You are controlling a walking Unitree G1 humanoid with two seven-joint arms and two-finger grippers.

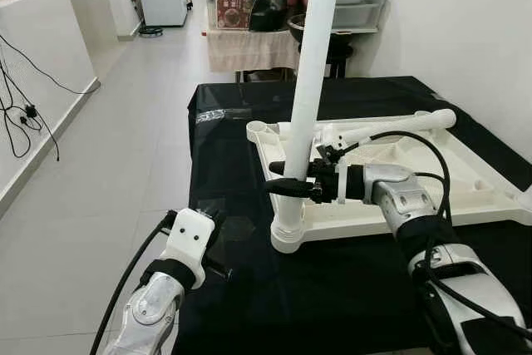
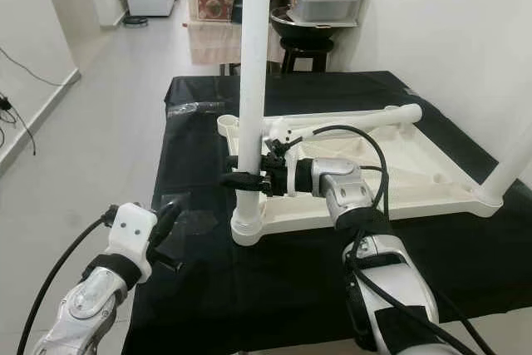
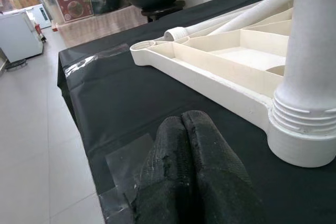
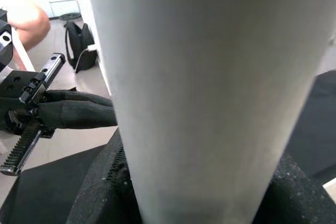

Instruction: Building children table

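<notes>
R gripper (image 1: pixel 293 186) clamped on upright white leg (image 1: pixel 308 81) seated in near-left corner socket of inverted tabletop (image 1: pixel 391 205) on black-covered desk (image 1: pixel 241 288); L gripper (image 3: pixel 195 150) fingers together, hovering at desk's left edge.

the white plastic tabletop (image 1: pixel 465 197) lies upside down on the black-covered table (image 1: pixel 241 139). a white tube leg (image 1: pixel 306 97) stands upright in its near-left corner socket, the right gripper (image 1: pixel 291 186) around it. a second white leg (image 1: pixel 399 125) lies across the tabletop behind. the left gripper (image 3: pixel 194 171) sits near the table's left edge.
</notes>
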